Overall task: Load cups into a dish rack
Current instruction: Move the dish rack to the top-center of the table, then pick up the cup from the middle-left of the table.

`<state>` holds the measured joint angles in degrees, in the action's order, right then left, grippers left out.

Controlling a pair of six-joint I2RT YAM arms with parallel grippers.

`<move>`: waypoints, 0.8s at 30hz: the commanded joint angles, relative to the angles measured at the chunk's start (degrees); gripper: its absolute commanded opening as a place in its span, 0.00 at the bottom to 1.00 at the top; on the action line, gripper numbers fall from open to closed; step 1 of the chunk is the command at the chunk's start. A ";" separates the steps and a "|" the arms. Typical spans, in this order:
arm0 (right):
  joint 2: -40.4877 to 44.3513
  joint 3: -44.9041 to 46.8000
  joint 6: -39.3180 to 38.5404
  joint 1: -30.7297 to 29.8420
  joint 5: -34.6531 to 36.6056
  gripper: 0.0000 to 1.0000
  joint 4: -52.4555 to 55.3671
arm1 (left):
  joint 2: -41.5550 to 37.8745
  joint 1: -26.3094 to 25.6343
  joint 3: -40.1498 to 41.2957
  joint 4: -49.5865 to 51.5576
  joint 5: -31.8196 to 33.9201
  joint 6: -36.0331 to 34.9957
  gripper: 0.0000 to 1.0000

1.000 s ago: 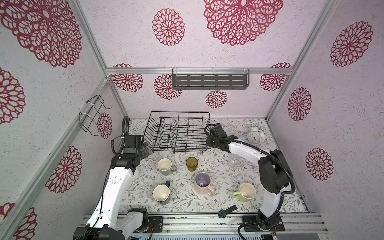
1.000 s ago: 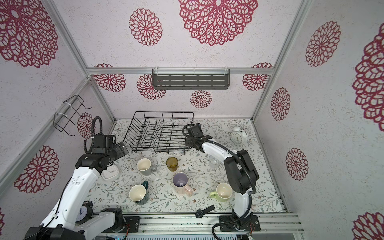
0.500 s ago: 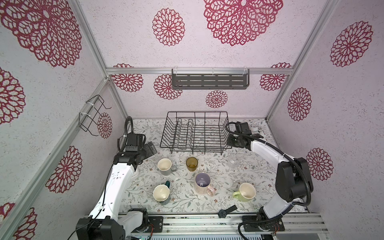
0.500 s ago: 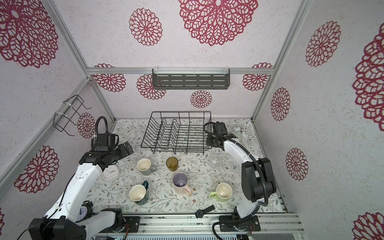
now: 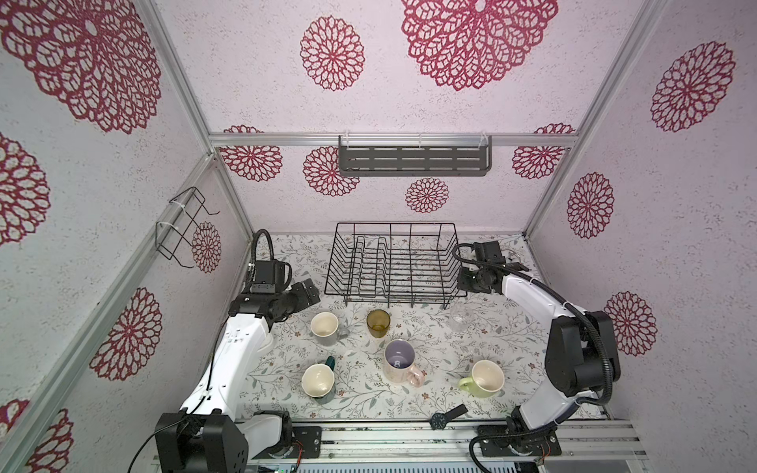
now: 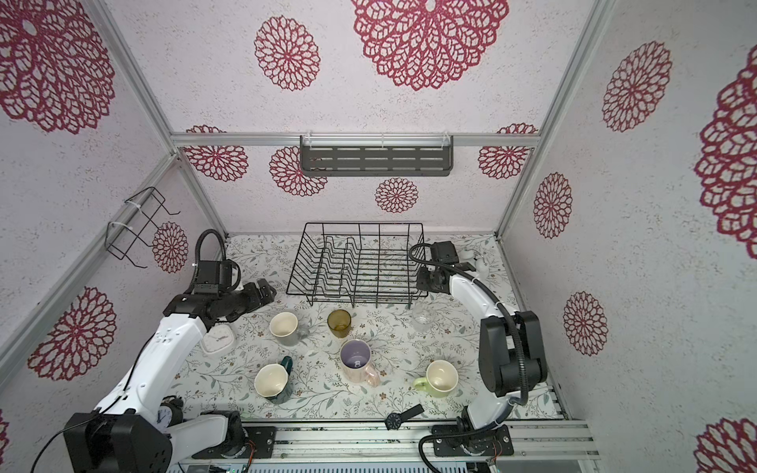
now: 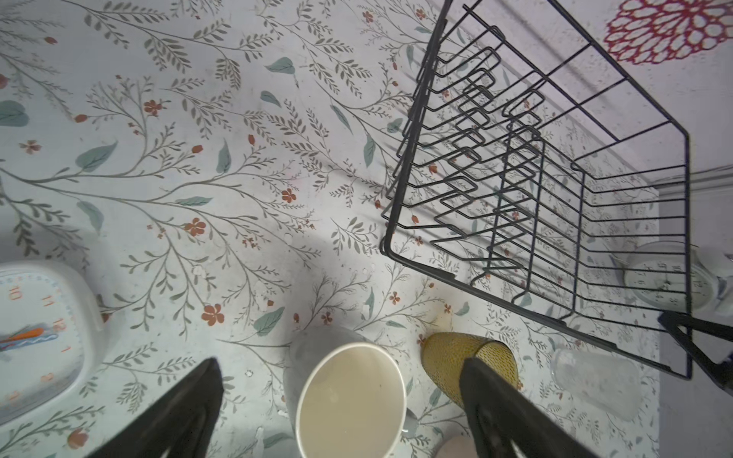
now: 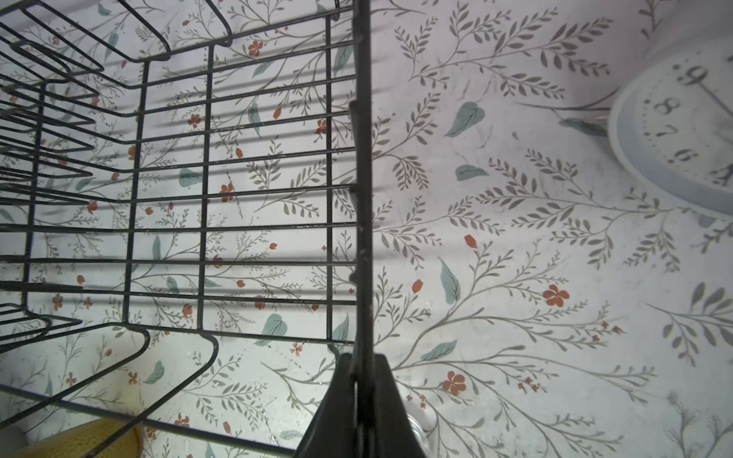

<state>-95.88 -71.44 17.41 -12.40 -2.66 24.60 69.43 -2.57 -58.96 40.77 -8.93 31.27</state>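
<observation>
Right fingers [image 8: 341,412] pinched together on dish rack [image 8: 363,198] rim wire, left fingers [image 7: 178,412] spread wide above grey mug [image 7: 349,400] on surface [image 7: 198,158], mug framed between both tips, not touching

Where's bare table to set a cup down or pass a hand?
Free: the strip between dish rack and left wall; the patch bordered by clear glass, pink mug and green mug. Crowded: around grey mug and amber tumbler.

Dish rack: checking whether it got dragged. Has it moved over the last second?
Yes. The dish rack has slid rightward: it was offset left of the grey wall shelf, and now sits almost squarely below it.
</observation>
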 commanded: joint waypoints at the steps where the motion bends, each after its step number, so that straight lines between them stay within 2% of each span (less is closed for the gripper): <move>1: 1.82 -1.24 -2.97 0.40 3.98 0.22 2.21 | -0.52 -0.64 -0.09 -2.83 -3.62 -1.12 0.97; 6: 3.60 -0.80 -2.88 0.36 3.94 0.31 1.66 | -2.39 -2.53 -1.13 -2.06 -4.23 -2.77 0.97; 8: 5.12 -0.89 -2.50 0.11 3.33 0.38 2.00 | -3.52 -3.53 -0.81 -2.78 -4.62 -3.63 0.97; 12: 8.23 -2.48 -2.99 -2.75 4.46 0.48 5.31 | -5.44 -4.90 -1.09 -1.46 -7.24 -5.24 0.97; 16: 12.01 -2.75 -3.14 -7.51 1.60 0.50 7.35 | -7.31 -8.20 0.32 0.17 -8.11 -6.13 0.97; 20: 15.74 0.84 -2.23 -13.28 -1.28 0.52 5.89 | -7.11 -11.07 0.16 3.97 -9.63 -5.38 0.97; 22: 16.85 2.65 -1.47 -15.33 -4.18 0.52 5.17 | -7.10 -12.25 0.18 5.90 -7.18 -4.85 0.97; 24: 17.78 4.03 -1.15 -17.39 -6.26 0.52 4.70 | -6.73 -12.37 -0.66 10.13 -1.59 -4.07 0.97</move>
<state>-79.61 -69.19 15.18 -28.27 -5.08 28.99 62.52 -14.41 -58.96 45.06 -15.42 27.11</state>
